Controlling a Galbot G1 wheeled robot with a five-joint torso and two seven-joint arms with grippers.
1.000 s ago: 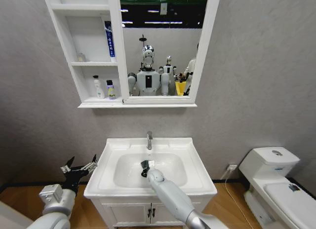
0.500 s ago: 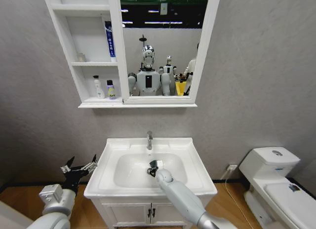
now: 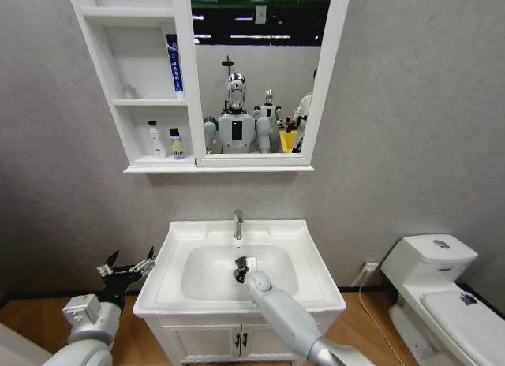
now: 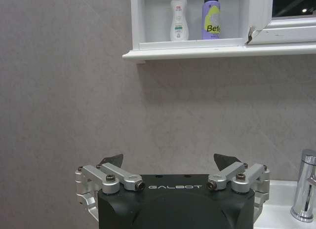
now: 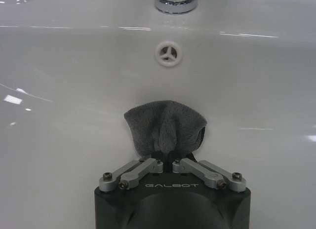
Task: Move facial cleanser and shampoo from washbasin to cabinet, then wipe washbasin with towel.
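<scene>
The white washbasin (image 3: 312, 267) stands at centre with its chrome tap (image 3: 237, 223) at the back. My right gripper (image 3: 241, 267) is down in the bowl, shut on the dark grey towel (image 5: 165, 127), which is bunched against the ceramic just below the overflow hole (image 5: 168, 53). On the lowest shelf of the cabinet (image 3: 158, 166) a white bottle (image 3: 158, 140) and a purple bottle (image 3: 177, 143) stand side by side. They are the facial cleanser and shampoo, but I cannot tell which is which. My left gripper (image 3: 126, 269) hangs open and empty left of the basin.
A white toilet (image 3: 430, 263) stands at the right. A blue tube (image 3: 173, 62) leans on the cabinet's middle shelf. The mirror (image 3: 260, 66) reflects robots in the room. Below the basin is a two-door vanity (image 3: 237, 342). The left wrist view shows both bottles (image 4: 178, 19) above my open gripper (image 4: 168, 162).
My right gripper slid the towel a little to the right across the bowl, then slightly back left. The left arm has not moved.
</scene>
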